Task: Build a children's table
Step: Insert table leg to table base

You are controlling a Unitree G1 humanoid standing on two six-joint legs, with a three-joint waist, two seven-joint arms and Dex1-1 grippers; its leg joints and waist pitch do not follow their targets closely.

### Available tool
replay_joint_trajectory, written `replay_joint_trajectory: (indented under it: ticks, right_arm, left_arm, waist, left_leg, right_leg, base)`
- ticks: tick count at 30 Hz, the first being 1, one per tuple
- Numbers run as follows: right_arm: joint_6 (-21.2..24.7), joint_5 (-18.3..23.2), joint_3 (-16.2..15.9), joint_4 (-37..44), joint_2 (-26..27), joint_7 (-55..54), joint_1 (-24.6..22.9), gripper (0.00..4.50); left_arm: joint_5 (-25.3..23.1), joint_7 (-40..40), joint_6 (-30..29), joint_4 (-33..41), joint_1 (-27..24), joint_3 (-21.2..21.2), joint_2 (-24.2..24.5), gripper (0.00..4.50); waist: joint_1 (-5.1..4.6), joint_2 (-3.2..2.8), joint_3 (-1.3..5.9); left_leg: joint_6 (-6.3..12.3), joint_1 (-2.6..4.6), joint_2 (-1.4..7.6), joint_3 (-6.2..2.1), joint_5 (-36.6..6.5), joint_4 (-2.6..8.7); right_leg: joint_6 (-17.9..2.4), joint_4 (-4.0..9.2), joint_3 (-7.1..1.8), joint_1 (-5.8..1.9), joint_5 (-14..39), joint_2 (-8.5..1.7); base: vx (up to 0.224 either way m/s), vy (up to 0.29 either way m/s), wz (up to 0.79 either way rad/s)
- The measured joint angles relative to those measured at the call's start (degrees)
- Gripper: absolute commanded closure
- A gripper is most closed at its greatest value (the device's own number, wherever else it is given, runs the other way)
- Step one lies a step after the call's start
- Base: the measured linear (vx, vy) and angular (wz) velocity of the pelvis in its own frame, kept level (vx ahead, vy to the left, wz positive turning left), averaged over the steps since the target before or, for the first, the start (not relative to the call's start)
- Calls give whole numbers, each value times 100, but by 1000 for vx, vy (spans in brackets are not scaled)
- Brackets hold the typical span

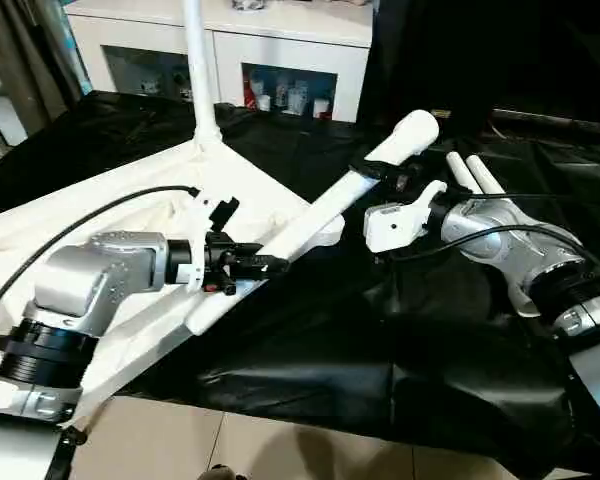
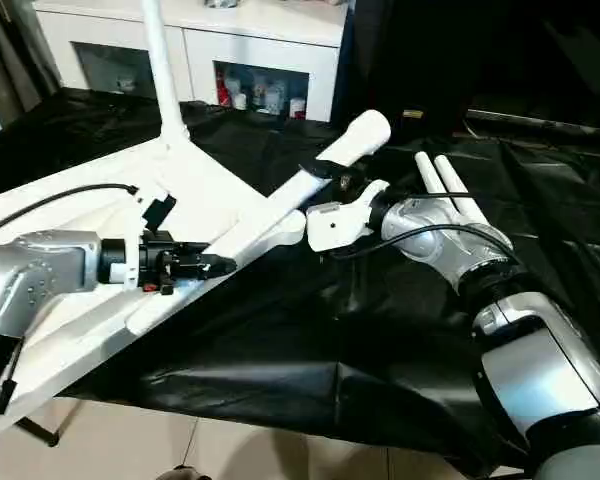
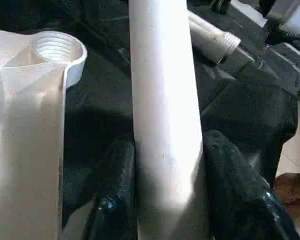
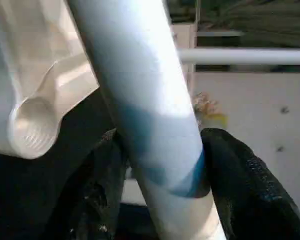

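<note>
Holding one leg (image 1: 325,205) aslant, both the left tool (image 1: 265,264) and right tool (image 1: 385,172) clenched on it, risks cross-threading at the tabletop's (image 1: 130,235) three o'clock socket (image 3: 57,47) unless squared.

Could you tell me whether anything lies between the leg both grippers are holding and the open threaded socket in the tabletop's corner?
Nothing visible does: only bare black sheet separates the leg from the threaded socket.

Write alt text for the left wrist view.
Two black pincer fingers clamp a long round white plastic tube leg. Beside it, the white plastic tabletop's empty threaded corner socket lies on black sheeting.
</note>
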State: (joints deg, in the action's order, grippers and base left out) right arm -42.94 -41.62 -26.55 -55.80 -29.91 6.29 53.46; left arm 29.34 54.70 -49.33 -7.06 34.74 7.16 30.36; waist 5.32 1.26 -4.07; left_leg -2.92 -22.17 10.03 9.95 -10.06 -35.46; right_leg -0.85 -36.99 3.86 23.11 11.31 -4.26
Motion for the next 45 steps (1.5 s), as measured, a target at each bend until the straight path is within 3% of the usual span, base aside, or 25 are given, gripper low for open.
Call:
replay_joint_trajectory:
  ticks: [3,7,11,14,17,20,22,25,27,29,32,33,39,45]
  right_arm:
    - [280,41,-37,-362,-29,216,-268,252]
    - [358,-18,-128,-516,-25,316,-475,267]
    - [358,-3,-101,-501,-107,318,-462,270]
    - [348,195,-40,-501,-105,485,-478,270]
    - [319,878,397,-501,46,880,-600,271]
    - [308,2539,1189,-315,479,2064,-795,272]
    - [381,3107,1355,-82,563,2553,-831,272]
    - [1019,4302,1734,654,678,3508,-1006,272]
    - [1711,5101,1970,1203,835,4104,-1186,273]
    - [2275,5582,2093,1522,960,4484,-1277,273]
    - [3584,6444,2288,2008,1111,4930,-1301,273]
    - [4323,6758,2341,2212,1081,5077,-1282,273]
    - [6632,7414,2231,2649,678,5568,-1243,274]
    - [7570,7760,2203,3083,577,5665,-1244,274]
  left_arm:
    - [214,281,799,297,336,-412,-117,188]
    - [355,257,1262,445,654,-866,-266,185]
    - [520,-130,1465,111,665,-1157,-673,185]
    - [578,-646,1803,-456,1008,-1617,-848,185]
    - [406,-1118,2300,-882,1310,-1970,-802,185]
    - [-92,-1382,2813,-1258,1186,-1910,-729,185]
    - [-280,-1499,2983,-1463,1071,-1813,-751,185]
    - [-456,-1694,3261,-1885,1013,-1804,-780,185]
    - [-494,-1720,3355,-2049,1012,-1811,-783,185]
    - [-519,-1684,3376,-2080,1011,-1810,-819,185]
    - [-526,-1452,3312,-2024,944,-1730,-854,168]
    - [-460,-1223,3149,-1816,805,-1612,-849,158]
    - [157,-366,2211,-815,353,-1004,-975,108]
    - [988,-294,1490,-134,402,-1024,-1320,70]
  waist:
    - [49,15,0]
    - [-21,-58,-2]
    - [-60,-51,-5]
    - [-45,-50,-6]
    - [-41,-50,-4]
    - [-33,-51,-5]
    - [-13,-50,-5]
    - [43,-48,-5]
    - [95,-48,-4]
    - [125,-48,-4]
    - [183,-49,-4]
    - [216,-50,-4]
    - [395,-49,-4]
    - [424,-49,-4]
  left_leg:
    - [3,-4,0,-6,-2,-7]
    - [15,2,-8,15,-9,-12]
    - [13,6,6,5,-8,-12]
    - [12,2,7,0,-8,-12]
    - [17,3,5,2,-11,-13]
    - [28,-2,6,8,-18,-13]
    - [30,-6,6,8,-18,-14]
    - [32,-7,6,6,-17,-17]
    - [33,-4,7,5,-17,-19]
    - [34,-4,8,6,-16,-20]
    - [38,-4,8,6,-12,-20]
    - [38,-2,8,7,-12,-20]
    - [36,-8,8,9,-12,-20]
    - [33,-3,8,10,-11,-19]
  right_leg:
    - [-1,3,5,-5,0,-1]
    - [-2,-4,-14,-1,-1,-12]
    - [-3,-9,-8,3,-1,8]
    - [-6,-8,-5,5,-3,12]
    - [-6,0,-9,2,-3,9]
    - [-9,2,-9,5,-1,6]
    - [-11,2,-7,6,0,5]
    - [-12,2,-4,4,0,4]
    - [-13,1,-4,2,0,3]
    - [-17,0,-2,2,-2,2]
    - [-20,-2,0,2,-4,0]
    - [-20,0,0,0,-3,-2]
    - [-23,1,3,2,0,-5]
    - [-22,-1,3,1,1,-6]
  base:
    - [0,0,0]
    - [0,0,0]
    - [0,0,0]
    - [0,0,0]
    - [0,0,0]
    - [0,0,0]
    - [0,0,0]
    - [0,0,0]
    - [0,0,0]
    - [0,0,0]
    - [0,0,0]
    - [0,0,0]
    - [0,0,0]
    - [0,0,0]
